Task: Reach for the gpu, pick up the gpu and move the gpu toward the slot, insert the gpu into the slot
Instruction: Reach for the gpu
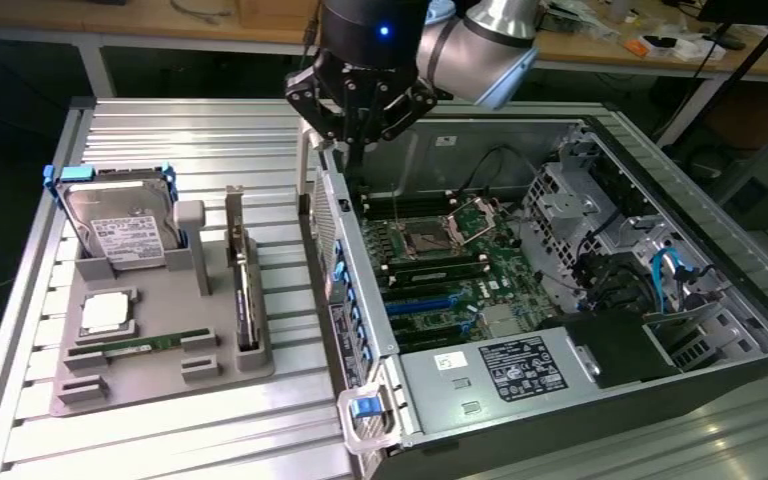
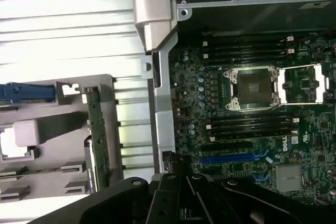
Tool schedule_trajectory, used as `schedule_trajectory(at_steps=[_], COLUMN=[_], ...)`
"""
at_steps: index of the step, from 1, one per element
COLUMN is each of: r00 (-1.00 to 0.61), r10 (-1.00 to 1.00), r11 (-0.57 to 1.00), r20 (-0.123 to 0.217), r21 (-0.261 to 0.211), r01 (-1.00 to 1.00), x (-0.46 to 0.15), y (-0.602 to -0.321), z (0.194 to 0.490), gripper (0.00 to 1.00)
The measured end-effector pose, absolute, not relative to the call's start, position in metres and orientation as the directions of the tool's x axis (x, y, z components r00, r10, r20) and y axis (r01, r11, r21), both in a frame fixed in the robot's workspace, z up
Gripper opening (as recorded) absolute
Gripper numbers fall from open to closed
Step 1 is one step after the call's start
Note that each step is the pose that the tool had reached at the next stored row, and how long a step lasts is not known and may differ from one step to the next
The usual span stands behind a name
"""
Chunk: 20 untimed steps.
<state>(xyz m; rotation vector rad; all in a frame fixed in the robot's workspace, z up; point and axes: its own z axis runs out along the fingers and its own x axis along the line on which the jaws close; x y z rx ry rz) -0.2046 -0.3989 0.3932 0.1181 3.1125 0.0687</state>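
The gpu [image 1: 241,300] is a thin dark card standing on edge in the grey holder [image 1: 157,385] on the exterior view's left; the wrist view shows the gpu [image 2: 97,140] edge-on, greenish. My gripper [image 1: 355,150] hangs over the left wall of the open computer case [image 1: 357,330], to the right of the card and well above it. Its fingers are shut with nothing between them. The dark gripper [image 2: 179,167] body fills the wrist view's lower edge. The slot [image 1: 427,299] is a blue strip on the green motherboard; the slot [image 2: 236,157] lies just inside the case wall.
The holder also carries a silver hard drive [image 1: 124,232], a processor chip [image 1: 107,312] and a green memory stick [image 1: 137,346]. Inside the case are the square processor socket [image 1: 434,238], black memory sockets, cables and a power supply [image 1: 518,365]. Ribbed metal tabletop surrounds everything.
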Motion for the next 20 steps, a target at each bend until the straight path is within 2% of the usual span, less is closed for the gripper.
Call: schedule_trajectory(at_steps=[20], r00=[-0.997], r10=[0.076], r11=[0.996], r20=[-0.025], r21=[0.045], r01=[0.075], x=[-0.296], y=[-0.399], z=[0.393], gripper=[0.11])
